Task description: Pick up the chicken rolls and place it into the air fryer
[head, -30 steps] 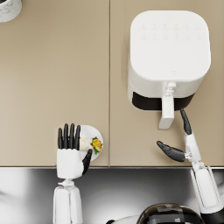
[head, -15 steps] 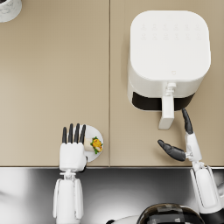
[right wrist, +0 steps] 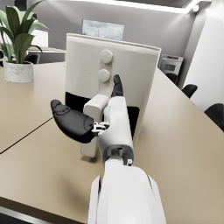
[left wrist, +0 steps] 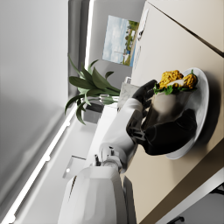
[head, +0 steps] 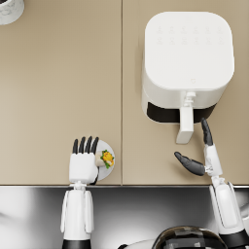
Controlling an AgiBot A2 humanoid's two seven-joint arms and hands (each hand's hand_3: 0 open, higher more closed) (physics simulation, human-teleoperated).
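While potted plant (right wrist: pixel 17 41) stands aside.

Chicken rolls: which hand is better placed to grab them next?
Left. The left hand is already over the plate, right beside the chicken rolls. The right hand is open near the air fryer handle, far from the plate.

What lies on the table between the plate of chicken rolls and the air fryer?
Head view: only bare table with a seam between plate and air fryer.
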